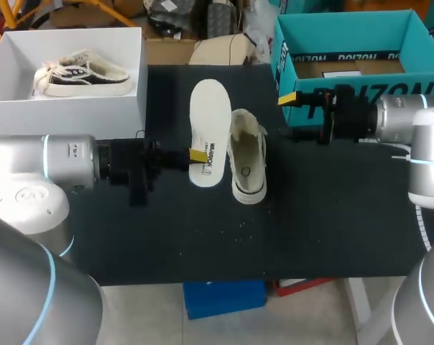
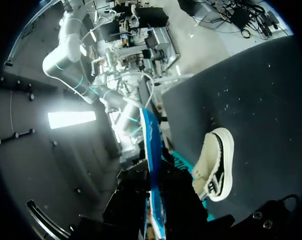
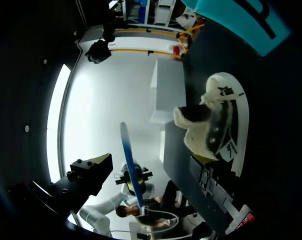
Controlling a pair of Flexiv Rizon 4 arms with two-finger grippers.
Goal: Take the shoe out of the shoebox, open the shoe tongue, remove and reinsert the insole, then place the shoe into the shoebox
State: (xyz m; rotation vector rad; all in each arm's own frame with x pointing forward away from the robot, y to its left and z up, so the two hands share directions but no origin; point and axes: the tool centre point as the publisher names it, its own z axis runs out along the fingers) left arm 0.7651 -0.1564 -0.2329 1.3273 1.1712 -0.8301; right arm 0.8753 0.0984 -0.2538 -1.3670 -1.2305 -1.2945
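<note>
White oval insole (image 1: 207, 129) pinched by left end effector (image 1: 197, 155); cream fabric shoe (image 1: 247, 162) beside; right end effector (image 1: 289, 98) spread wide.

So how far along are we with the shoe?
Done: the shoe is out on the mat, its insole held beside it. In hand: the left gripper holds the insole's edge. The right gripper hangs apart. Left: reinsert the insole, return the shoe to the white shoebox.
</note>
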